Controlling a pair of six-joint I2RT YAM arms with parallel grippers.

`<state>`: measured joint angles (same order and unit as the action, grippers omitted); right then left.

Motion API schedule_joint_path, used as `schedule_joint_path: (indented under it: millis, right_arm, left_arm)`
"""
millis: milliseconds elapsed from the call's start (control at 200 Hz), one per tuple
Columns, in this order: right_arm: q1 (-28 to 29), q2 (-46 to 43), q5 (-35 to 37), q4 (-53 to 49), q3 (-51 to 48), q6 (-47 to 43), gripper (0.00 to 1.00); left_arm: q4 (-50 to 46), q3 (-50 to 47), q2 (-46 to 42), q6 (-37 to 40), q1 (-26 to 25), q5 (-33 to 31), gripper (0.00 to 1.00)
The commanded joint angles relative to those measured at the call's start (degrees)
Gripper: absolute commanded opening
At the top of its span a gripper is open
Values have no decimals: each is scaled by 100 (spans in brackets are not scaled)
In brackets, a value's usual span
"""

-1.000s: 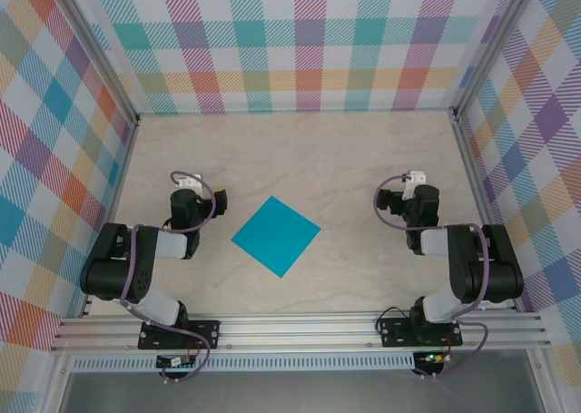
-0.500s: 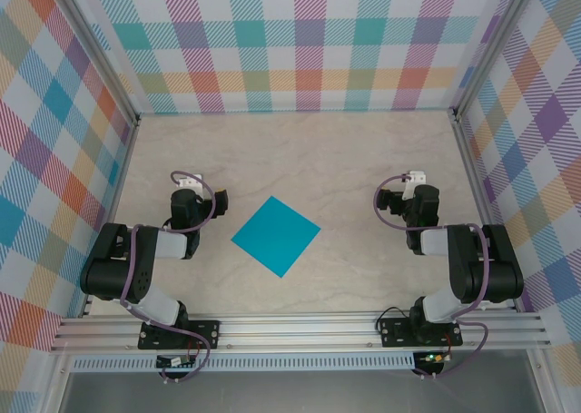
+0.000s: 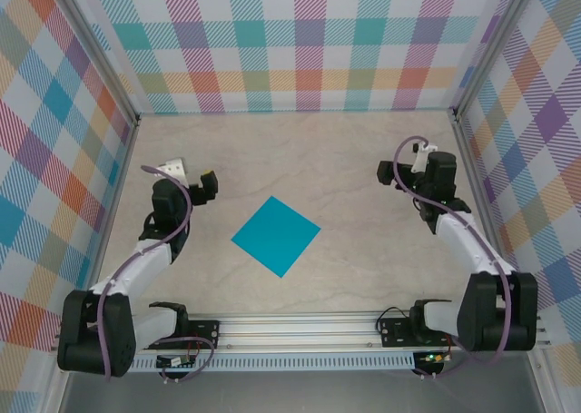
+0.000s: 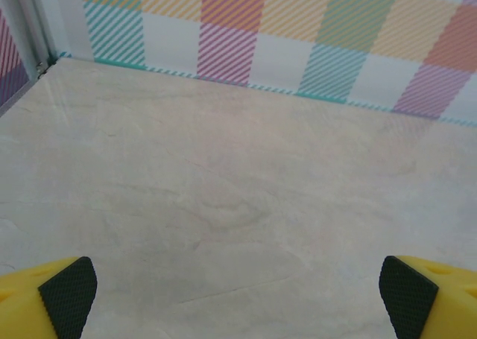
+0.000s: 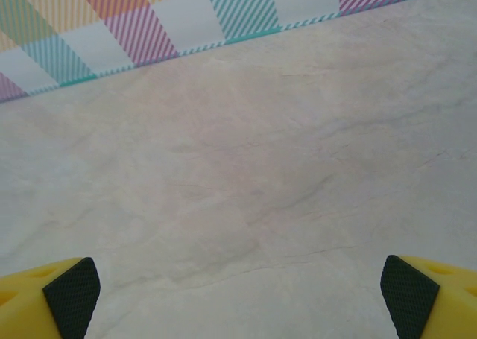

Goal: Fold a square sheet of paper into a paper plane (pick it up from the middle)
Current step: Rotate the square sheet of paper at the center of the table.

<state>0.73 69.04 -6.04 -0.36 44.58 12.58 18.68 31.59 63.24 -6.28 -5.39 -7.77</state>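
The square sheet of paper [image 3: 275, 235] lies flat on the table's middle, teal-blue, turned like a diamond. My left gripper [image 3: 208, 184] hovers up and to the left of it, well apart. My right gripper [image 3: 388, 172] hovers up and to the right of it, also apart. In the left wrist view the yellow fingers [image 4: 68, 294] with black pads stand far apart at the bottom corners, nothing between them. The right wrist view shows the same: fingers [image 5: 73, 294] wide apart over bare table. No paper plane is in view.
The marbled tabletop [image 3: 300, 150] is boxed in by checkered walls [image 3: 300, 41] at the back and both sides. An aluminium rail [image 3: 300, 327] runs along the near edge, holding both arm bases.
Both arms have unfolded from their tucked poses: the left gripper has lifted almost straight up, and the right gripper too. The paper has not moved.
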Motion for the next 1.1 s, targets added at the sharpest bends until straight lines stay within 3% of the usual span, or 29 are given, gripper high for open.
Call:
schedule_joint_path:
  millis: [0, 135, 205, 265, 350, 640, 830, 1095]
  right_arm:
    - [-38, -343, -530, -1827, 387, 966, 100]
    - [-41, -594, -1076, -1351, 45, 1370, 100]
    - [-51, -486, -1927, -1361, 51, 1560, 100]
    - [-45, -307, -2474, -1235, 44, 1960, 100]
    - [56, -42, -3063, -967, 71, 2334, 100]
    - [1430, 232, -2496, -1288, 131, 2886, 100]
    - [2500, 466, -1856, -1086, -54, 3292, 100]
    - [3404, 875, -1341, -1132, 98, 3424, 100]
  left_arm:
    - [-1628, 556, -455, -712, 117, -136, 100]
    - [-2686, 932, -1027, -2019, 117, -1329, 100]
    - [-2763, 916, -1257, -1405, 117, -921, 100]
    - [-3049, 891, -1421, -1676, 112, -913, 100]
    - [-3280, 899, -1547, -1622, 111, -354, 100]
    - [-4331, 865, -1842, -2386, 125, -17, 100]
    - [-4378, 836, -1912, -2259, 119, 746, 100]
    - [-4546, 701, -1912, -2325, 121, 1408, 100]
